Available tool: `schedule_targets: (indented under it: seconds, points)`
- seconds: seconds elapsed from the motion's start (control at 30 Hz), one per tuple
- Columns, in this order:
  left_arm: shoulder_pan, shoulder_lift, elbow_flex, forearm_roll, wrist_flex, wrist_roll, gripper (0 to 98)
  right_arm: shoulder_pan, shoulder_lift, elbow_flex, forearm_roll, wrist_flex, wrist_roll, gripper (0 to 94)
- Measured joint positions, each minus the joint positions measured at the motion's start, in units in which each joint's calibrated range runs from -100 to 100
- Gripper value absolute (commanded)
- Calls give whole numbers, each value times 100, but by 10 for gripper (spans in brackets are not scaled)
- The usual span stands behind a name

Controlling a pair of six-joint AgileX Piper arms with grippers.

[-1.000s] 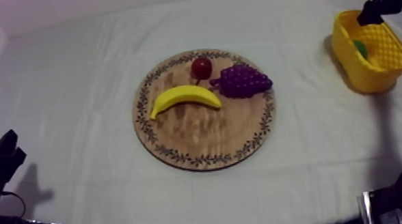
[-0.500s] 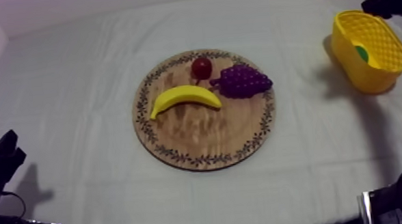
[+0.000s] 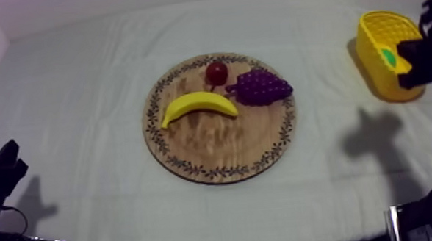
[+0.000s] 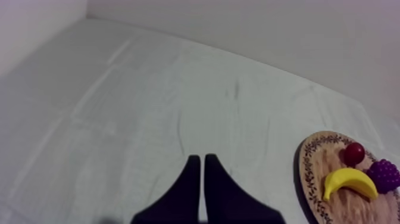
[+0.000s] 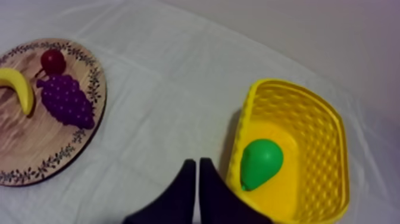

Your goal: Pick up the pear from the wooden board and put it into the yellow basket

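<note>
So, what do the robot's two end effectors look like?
The left end effector and the right end effector look alike: two plain black fingers each, broad at the base and narrowing toward the tip. I see no markings on them.

The green pear [image 5: 261, 162] lay inside the yellow basket [image 5: 315, 137], seemingly on its side, well apart from the wooden board [image 5: 36, 143].
</note>
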Motion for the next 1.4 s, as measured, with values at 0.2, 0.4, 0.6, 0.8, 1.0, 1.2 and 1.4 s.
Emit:
schedule_targets:
  seconds: [0.2,0.4,0.6,0.8,1.0,1.2,1.4]
  points:
    - [0,0,0,0,0,0,1,-32,-1146,1236,127,-106,-131,4]
    - [0,0,0,0,0,0,1,-110,-2230,2173,583,-67,-487,4]
    - [0,0,0,0,0,0,1,-200,-3062,2487,1294,536,-1220,17]
    - [0,0,0,0,0,2,1,-189,-3630,2516,1821,949,-2143,5]
    - [0,0,0,0,0,2,1,-148,-3999,2620,2038,863,-2651,5]
    - [0,0,0,0,0,2,1,-86,-4183,2696,2168,516,-2628,5]
    - [0,0,0,0,0,2,1,-27,-4351,2703,2187,507,-2000,5]
